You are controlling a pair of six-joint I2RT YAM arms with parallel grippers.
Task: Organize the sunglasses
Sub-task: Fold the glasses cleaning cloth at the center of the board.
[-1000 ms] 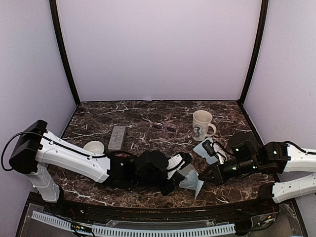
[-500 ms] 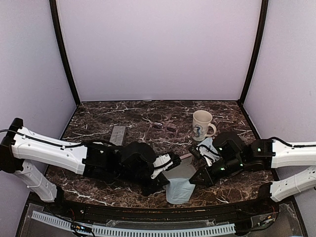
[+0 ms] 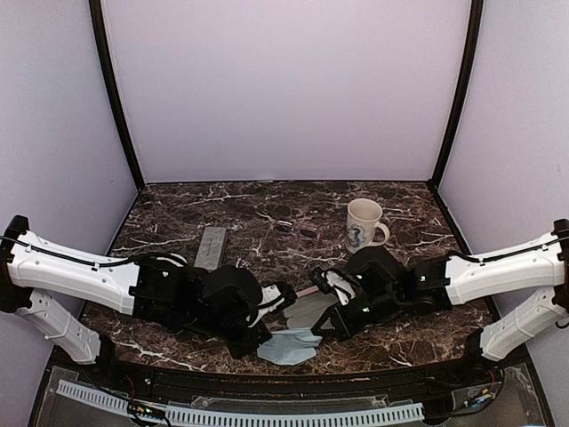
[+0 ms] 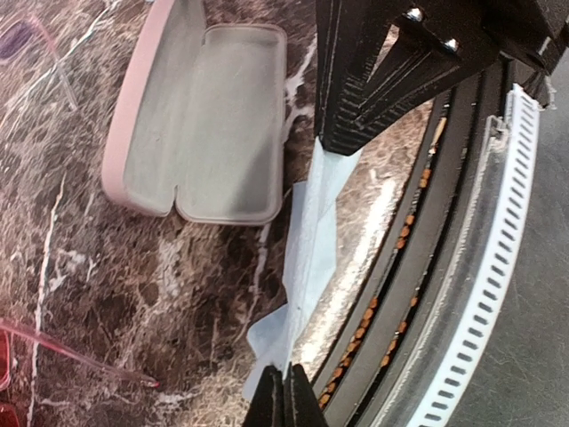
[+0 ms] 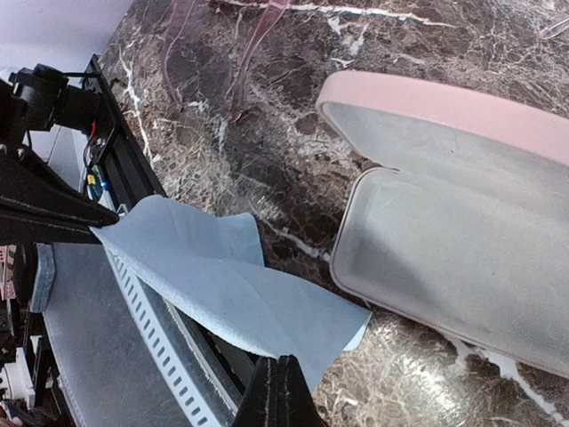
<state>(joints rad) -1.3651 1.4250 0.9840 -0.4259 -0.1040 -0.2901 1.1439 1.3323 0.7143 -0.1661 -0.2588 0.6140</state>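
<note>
Toward the back of the table [image 3: 178, 209], just left of the mug [image 3: 363, 224], the dark sunglasses [image 3: 296, 229] lie flat on the marble, well apart from both arms. Red-pink sunglasses [image 4: 53, 342] show only as a temple arm and a bit of frame at the left wrist view's edge, on the marble near the pink case [image 4: 204, 116]; the top view does not show them. Pink case lies open, lining up, near the front edge between the two arms. Grey case [image 3: 212, 247] lies closed, further back on the left. Light blue cloth [image 5: 222, 285] is stretched over the front edge. Left gripper [image 4: 284, 396] is pinched tight on one end of it, and right gripper [image 5: 280, 387] is clamped on the other end.
</note>
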